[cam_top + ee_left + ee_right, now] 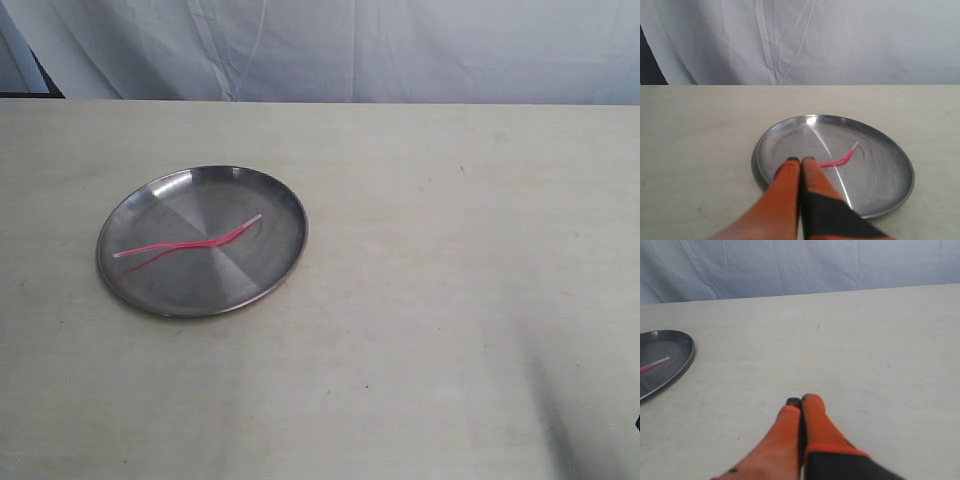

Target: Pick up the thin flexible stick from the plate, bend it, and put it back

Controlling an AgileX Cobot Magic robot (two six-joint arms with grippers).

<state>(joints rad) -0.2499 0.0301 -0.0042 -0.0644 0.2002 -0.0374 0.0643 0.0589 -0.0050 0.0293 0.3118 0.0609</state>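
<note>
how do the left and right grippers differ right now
1. The left gripper points at the plate; the right gripper points at the table, plate off to one side.
2. The left gripper's camera sees the stick with its bend; the right gripper's sees only its whitish end and a bit of the pink.
Both are shut, empty and orange-fingered.

Bright pink stick (190, 243), whitish tip; grey steel plate (160, 195); orange-black fingers (790, 175); beige table (450, 250).
</note>
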